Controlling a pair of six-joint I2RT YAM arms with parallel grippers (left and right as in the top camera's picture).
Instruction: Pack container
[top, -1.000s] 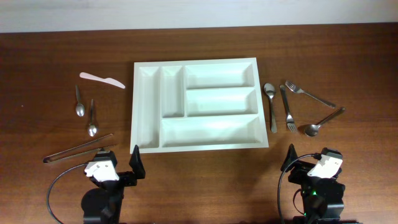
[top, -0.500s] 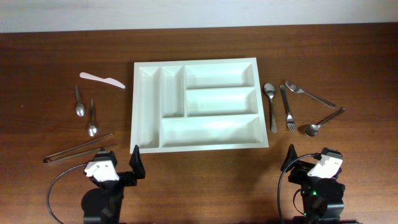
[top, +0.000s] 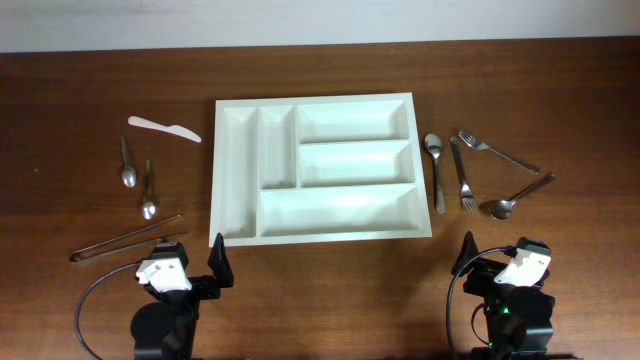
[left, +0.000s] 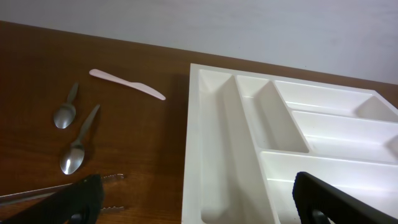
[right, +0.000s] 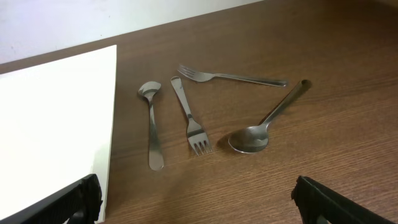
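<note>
The container (top: 316, 101), a white cutlery tray with five empty compartments, lies mid-table. My left gripper (top: 185, 262) rests open near the table's front edge, just below the tray's front-left corner. In the left wrist view the left gripper (left: 199, 208) spans that corner of the container (left: 193, 143) with nothing between its fingers. My right gripper (top: 498, 255) is open at the front right. In the right wrist view the right gripper (right: 202, 205) hovers over bare wood beside the container (right: 56, 118).
Left of the tray lie a white plastic knife (top: 163, 127), two spoons (top: 127, 165) (top: 148, 195) and metal tongs (top: 125, 240). To its right lie a spoon (top: 436, 170), two forks (top: 461, 175) (top: 497, 152) and a larger spoon (top: 518, 195).
</note>
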